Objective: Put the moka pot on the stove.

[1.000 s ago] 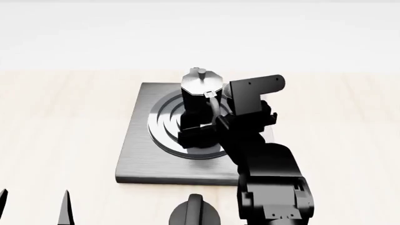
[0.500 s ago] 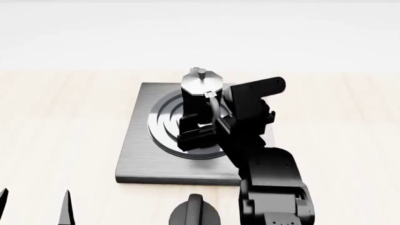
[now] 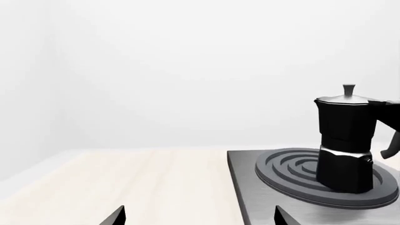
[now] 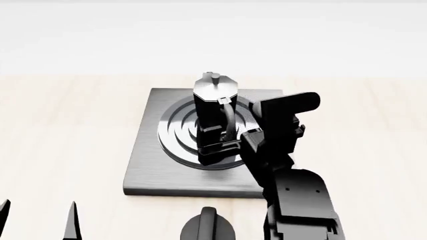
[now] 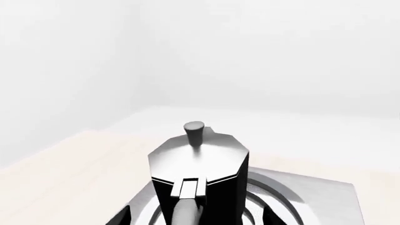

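The right jaws (image 4: pixel 215 142) stand parted either side of the handle, apparently releasing; the moka pot (image 4: pixel 215 102) rests upright on the stove (image 4: pixel 143 165) burner, near its middle; left jaws (image 4: pixel 37 220) wide, idle.

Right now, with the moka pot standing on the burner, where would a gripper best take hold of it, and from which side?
Likely by the curved handle. The moka pot stands upright on the stove, handle facing the robot, so a near-side approach suits, as the right gripper sits. The faceted body looks wider and harder to span.
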